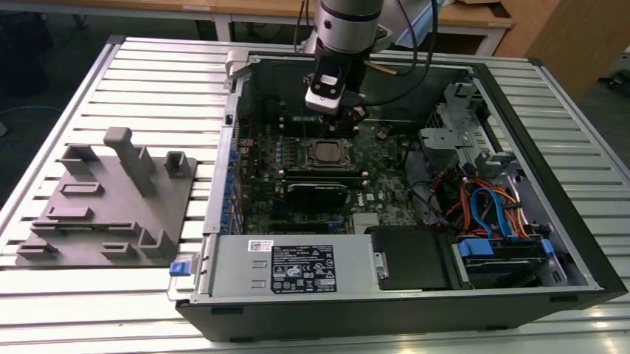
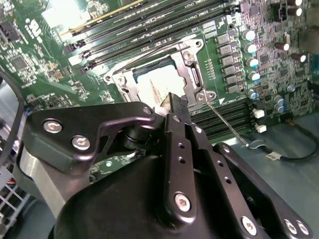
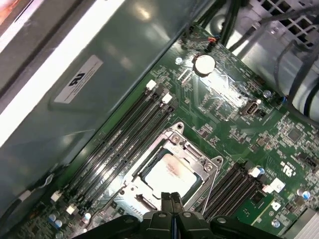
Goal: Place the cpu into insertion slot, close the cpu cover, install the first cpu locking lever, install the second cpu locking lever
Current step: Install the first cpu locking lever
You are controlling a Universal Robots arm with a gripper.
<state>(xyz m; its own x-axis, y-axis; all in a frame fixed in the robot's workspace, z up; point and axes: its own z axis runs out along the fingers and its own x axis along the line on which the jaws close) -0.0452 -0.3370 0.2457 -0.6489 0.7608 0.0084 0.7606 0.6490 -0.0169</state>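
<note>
The cpu (image 1: 327, 153) lies flat in the insertion slot (image 1: 309, 164) on the green motherboard inside the open computer case. In both wrist views its dull silver top (image 2: 153, 83) (image 3: 169, 174) shows through the window of the cpu cover (image 2: 192, 69) (image 3: 198, 158), which lies down over it. A thin wire locking lever (image 2: 227, 124) (image 3: 211, 181) runs out from one side of the socket. My gripper (image 1: 340, 118) (image 2: 175, 102) (image 3: 171, 198) hangs just above the socket's edge, its two black fingers pressed together with nothing between them.
Black memory slots (image 3: 124, 134) flank the socket. A long black card (image 1: 317, 193) lies in front of it. Cables and drive bays (image 1: 492, 214) crowd the exterior view's right, the power supply (image 1: 295, 267) the front. A grey fixture plate (image 1: 108, 203) sits outside the case.
</note>
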